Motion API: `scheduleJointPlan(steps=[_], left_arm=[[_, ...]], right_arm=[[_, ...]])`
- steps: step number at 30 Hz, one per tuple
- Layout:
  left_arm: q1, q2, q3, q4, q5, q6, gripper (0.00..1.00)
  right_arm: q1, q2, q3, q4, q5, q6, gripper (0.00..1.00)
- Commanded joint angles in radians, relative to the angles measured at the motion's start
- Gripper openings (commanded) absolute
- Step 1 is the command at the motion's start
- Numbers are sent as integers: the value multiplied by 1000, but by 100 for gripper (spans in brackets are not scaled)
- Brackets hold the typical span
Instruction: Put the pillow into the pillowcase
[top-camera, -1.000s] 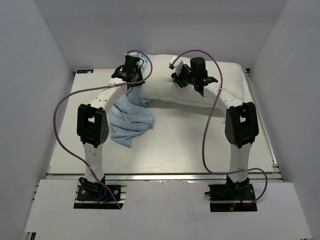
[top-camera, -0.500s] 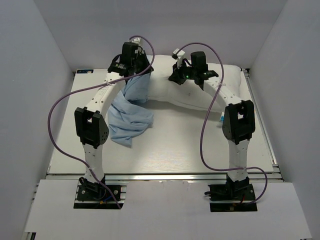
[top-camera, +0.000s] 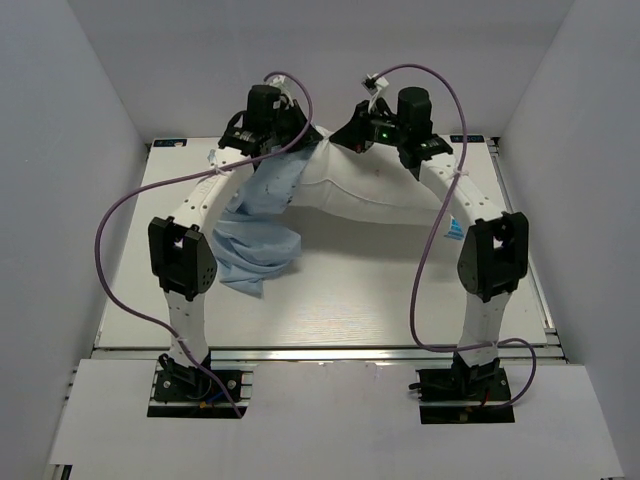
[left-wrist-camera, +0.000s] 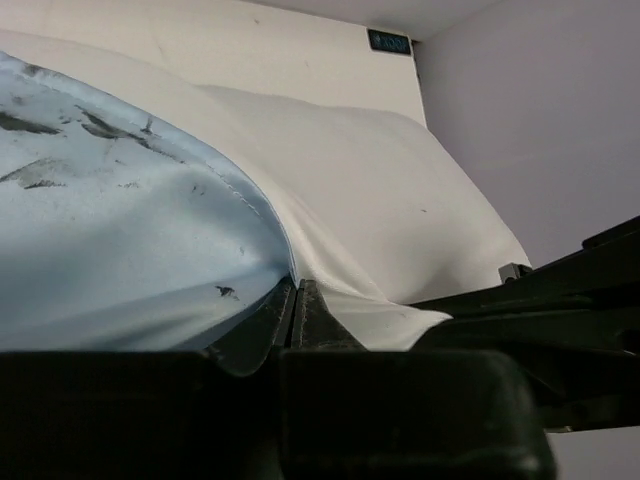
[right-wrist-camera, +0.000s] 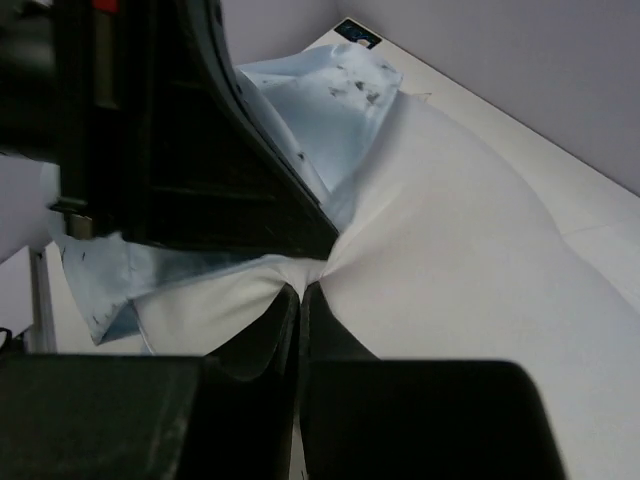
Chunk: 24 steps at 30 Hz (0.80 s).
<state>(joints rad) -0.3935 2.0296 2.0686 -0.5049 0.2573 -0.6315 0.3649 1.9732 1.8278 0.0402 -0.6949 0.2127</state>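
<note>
The plump white pillow (top-camera: 400, 190) lies across the back of the table, its left end lifted. My right gripper (top-camera: 342, 140) is shut on that end, and the right wrist view shows white pillow (right-wrist-camera: 470, 250) fabric bunched between the closed right gripper (right-wrist-camera: 300, 287) jaws. The light-blue pillowcase (top-camera: 265, 215) hangs from my left gripper (top-camera: 297, 140) down to a heap on the table. In the left wrist view the left gripper (left-wrist-camera: 295, 290) is shut on the hem of the pillowcase (left-wrist-camera: 120, 230), right beside the pillow (left-wrist-camera: 380, 190). The two grippers are almost touching.
White walls close in the table (top-camera: 350, 290) at the back and on both sides, close behind both grippers. Purple cables (top-camera: 110, 230) loop out from each arm. A small dark label (top-camera: 168, 143) sits at the back left corner.
My right gripper has shut on the pillow's left end and raised it toward the back. My left gripper has lifted the pillowcase higher and moved right, close to the right gripper.
</note>
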Motion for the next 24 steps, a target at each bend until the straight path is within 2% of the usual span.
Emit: scheduleJointPlan(steps=[1,5,9,11,15,18,21,24], left_arm=[[-21,-103,-112,51,36,-39,8],[-33,-147,-251,130,54,-98,7],[-85,-132,-236,155,69,-131,7],[-110,-97,-210,154,77,-142,6],[-171,-11,-64,146,105,-180,6],[-189,37,10,149,122,-209,6],[-196,12,-14,172,116,-226,6],[-200,-66,-161,219,93,-234,5]], right_arm=[[2,-174,-24,262,-87,90,0],[25,-206,-236,195,-94,-13,0],[52,-279,-471,228,-28,-123,0],[57,-293,-518,248,15,-127,0],[57,-326,-558,302,98,-104,0],[57,-404,-599,378,172,-98,0],[57,-476,-648,418,199,-143,0],[57,-517,-734,406,173,-225,0]])
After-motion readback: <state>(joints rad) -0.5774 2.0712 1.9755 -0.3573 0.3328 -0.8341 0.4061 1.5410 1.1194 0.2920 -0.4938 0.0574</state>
